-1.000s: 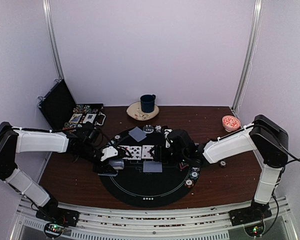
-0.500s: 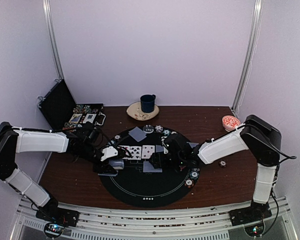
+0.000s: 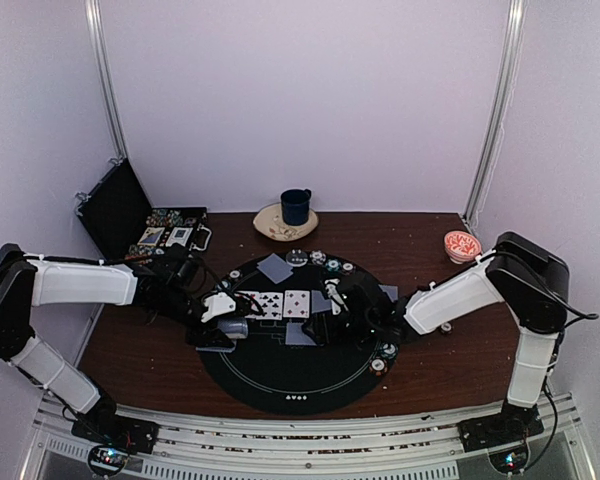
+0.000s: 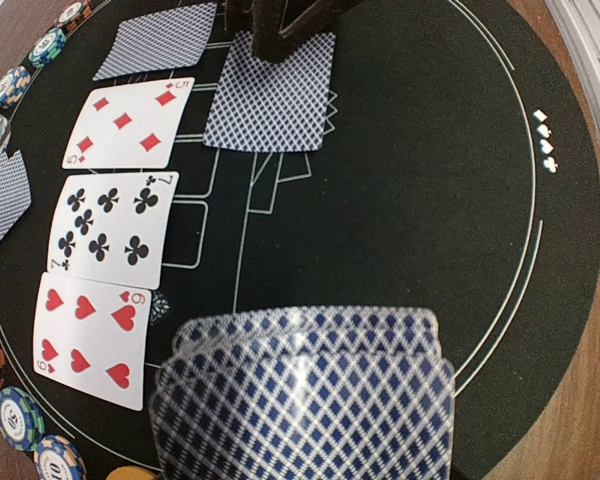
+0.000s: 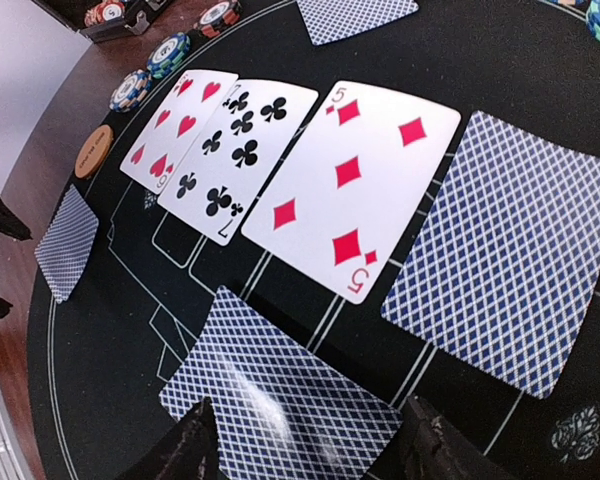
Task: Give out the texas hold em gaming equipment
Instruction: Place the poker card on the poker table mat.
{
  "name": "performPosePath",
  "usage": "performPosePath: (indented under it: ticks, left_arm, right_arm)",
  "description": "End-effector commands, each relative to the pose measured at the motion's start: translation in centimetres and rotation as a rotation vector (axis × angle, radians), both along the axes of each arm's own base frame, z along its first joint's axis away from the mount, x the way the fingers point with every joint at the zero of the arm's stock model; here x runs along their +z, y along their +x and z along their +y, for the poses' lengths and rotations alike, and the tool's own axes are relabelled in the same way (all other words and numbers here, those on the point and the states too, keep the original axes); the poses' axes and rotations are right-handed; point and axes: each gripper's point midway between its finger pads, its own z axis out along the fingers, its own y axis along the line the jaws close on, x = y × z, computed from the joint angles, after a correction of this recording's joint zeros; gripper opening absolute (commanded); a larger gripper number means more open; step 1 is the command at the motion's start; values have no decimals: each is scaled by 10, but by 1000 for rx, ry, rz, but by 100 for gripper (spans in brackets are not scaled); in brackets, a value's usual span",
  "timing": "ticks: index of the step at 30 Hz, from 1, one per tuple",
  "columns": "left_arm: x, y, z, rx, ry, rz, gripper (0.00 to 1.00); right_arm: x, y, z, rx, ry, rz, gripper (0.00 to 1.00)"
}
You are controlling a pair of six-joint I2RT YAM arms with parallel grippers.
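Dealing step: right gripper (image 5: 310, 412), jaws spread, straddles a face-down card (image 5: 270, 370), probably to be pinched next; left gripper (image 3: 220, 335) clenches the deck (image 4: 300, 400).

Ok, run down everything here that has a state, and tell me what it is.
six of hearts, face up.
seven of clubs, face up.
five of diamonds, face up.
card beside the five, face down.
card nearer the robot, face down.
deck, face down, held in left claw.
left claw, shut on deck.
right claw, open.
case, lid open.
mug, upright.
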Motion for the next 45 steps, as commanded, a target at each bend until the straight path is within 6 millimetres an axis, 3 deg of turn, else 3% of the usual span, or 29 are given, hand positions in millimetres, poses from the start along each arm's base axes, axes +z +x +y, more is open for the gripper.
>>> performPosePath:
  ticks: [1, 10, 17, 20, 27, 34, 39, 45]
  left_arm:
    - [10, 8, -8, 1, -31, -31, 38]
    - [9, 8, -8, 2, -29, -28, 38]
    - [8, 8, -7, 2, -26, -27, 38]
    - [7, 9, -7, 2, -24, -27, 38]
    - [8, 8, -8, 1, -26, -25, 38]
    - [9, 8, -8, 1, -27, -29, 38]
    - [9, 7, -8, -4, -30, -27, 38]
    - [12, 6, -7, -5, -34, -32, 38]
  right_arm:
    - [-3, -21, -1, 72, 5, 40, 61]
    - [-9, -26, 1, 101, 25, 41, 48]
    - [-15, -22, 1, 103, 44, 57, 21]
    - [-16, -21, 1, 110, 54, 62, 19]
    - [-8, -18, 2, 129, 64, 35, 58]
    - [-13, -13, 7, 191, -37, -1, 94]
    - [-23, -10, 12, 241, -96, -2, 98]
    - [-37, -15, 23, 321, -114, 41, 92]
